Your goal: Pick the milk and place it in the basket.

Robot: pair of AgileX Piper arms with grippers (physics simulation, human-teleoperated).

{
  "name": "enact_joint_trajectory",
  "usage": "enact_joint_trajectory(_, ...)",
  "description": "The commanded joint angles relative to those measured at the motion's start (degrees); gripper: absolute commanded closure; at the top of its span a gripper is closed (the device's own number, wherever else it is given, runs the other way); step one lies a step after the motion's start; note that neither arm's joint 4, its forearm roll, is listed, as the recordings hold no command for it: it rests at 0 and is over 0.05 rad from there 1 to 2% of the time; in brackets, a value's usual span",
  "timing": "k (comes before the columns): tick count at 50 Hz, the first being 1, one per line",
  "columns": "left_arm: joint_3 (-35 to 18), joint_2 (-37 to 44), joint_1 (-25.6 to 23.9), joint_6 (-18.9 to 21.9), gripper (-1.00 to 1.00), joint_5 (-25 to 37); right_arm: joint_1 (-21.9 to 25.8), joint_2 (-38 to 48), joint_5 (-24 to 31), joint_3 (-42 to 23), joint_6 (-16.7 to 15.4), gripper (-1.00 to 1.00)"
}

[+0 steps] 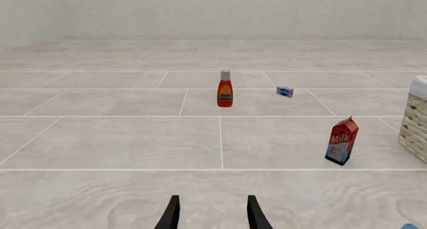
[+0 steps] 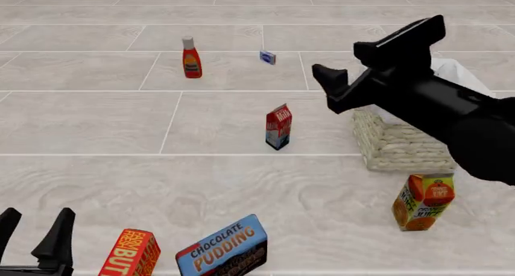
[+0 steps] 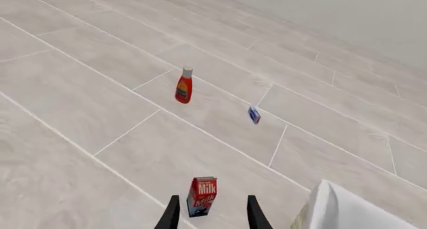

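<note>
Here the right hand point(image 2: 338, 68) hangs open to the right of the milk point(image 2: 278, 126), not yet lined up to grasp it. The basket point(image 2: 402, 144) waits beside; the left hand point(image 2: 36, 231) rests open

pretty plain room: the floor point(image 2: 241, 185) is big pale beige tiles with thin white grout lines, a blank off-white wall point(image 1: 213, 11) behind, soft even light

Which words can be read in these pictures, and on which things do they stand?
"Milk": on the milk carton's red top.
"CHOCOLATE PUDDING": on the blue box.
"BUTT", cut off by the picture's edge: on the red box.
"JUICE": on the juice carton.
Ketchup bottle, small blue packet: print too small or blurred to read.
</note>
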Motion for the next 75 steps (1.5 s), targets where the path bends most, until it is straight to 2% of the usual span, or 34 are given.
enact_joint_trajectory(1, 0.00, 0.01, 0.01, -0.01, -1.00, 0.00, 1.13, 11.11, 1.16, -8.38, -0.19, -1.00)
enact_joint_trajectory(2, 0.00, -0.01, 0.01, -0.01, -1.00, 0.00, 1.63, 16.49, 2.27, -12.55, 0.89, -1.00)
enact_joint_trajectory(5, 0.00, 0.02, 0.00, 0.01, -1.00, 0.00, 1.26, 19.30, 3.11, -14.42, 1.37, -1.00)
enact_joint_trajectory(6, 0.00, 0.00, 0.00, 0.00, -1.00, 0.00, 1.36, 20.44, 3.78, -15.38, 2.61, -1.00)
enact_joint_trajectory(18, 0.00, 0.01, 0.01, 0.00, -1.00, 0.00, 1.19, 28.73, 4.81, -20.90, 2.19, -1.00)
enact_joint_trajectory(33, 0.00, 0.00, -0.01, -0.01, -1.00, 0.00, 0.25, 34.97, 3.47, -23.14, 1.56, -1.00)
enact_joint_trajectory(38, 0.00, 0.01, 0.01, -0.01, -1.00, 0.00, -0.78, 39.76, 1.78, -24.47, 1.14, -1.00)
enact_joint_trajectory(57, 0.00, 0.00, 0.00, 0.00, -1.00, 0.00, -2.38, 44.80, -0.85, -24.91, 1.12, -1.00)
enact_joint_trajectory(75, 0.00, 0.00, 0.00, 0.00, -1.00, 0.00, -2.84, 51.22, -3.36, -26.30, 2.52, -1.00)
